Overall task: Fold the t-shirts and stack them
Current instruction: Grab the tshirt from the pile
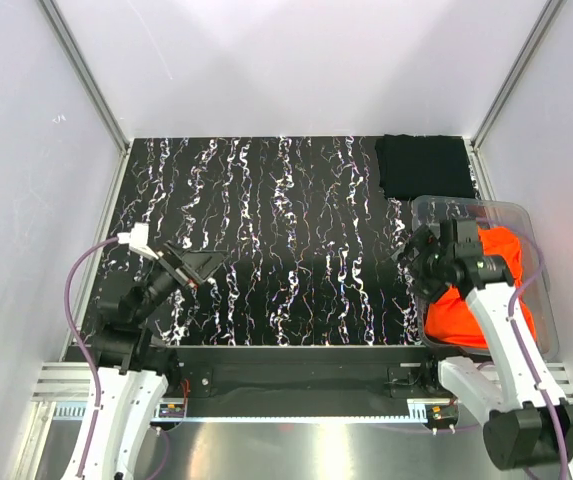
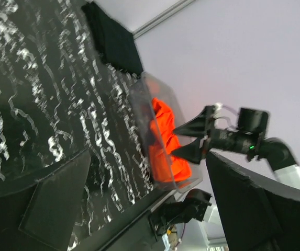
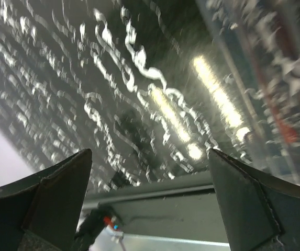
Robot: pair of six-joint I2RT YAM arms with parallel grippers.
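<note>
Left gripper (image 1: 198, 268), jaws spread and empty, hovers over the marbled table (image 1: 286, 220), well to the left of the clear plastic bin (image 1: 466, 203). Right gripper (image 2: 175, 140), also spread, hangs at the bin's left wall. A folded black t-shirt (image 1: 426, 165) lies just behind the bin. The orange-red t-shirt (image 1: 488, 292) sits crumpled inside it. Likely next: reach over the wall, pinch a high fold, and lift clear before dragging.

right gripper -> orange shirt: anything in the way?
Nothing visible from above. The orange shirt lies inside the clear bin, which has no lid. The right gripper is open and hangs over the bin's left rim. Only the bin's walls surround the shirt, so a sideways approach would meet plastic.
</note>
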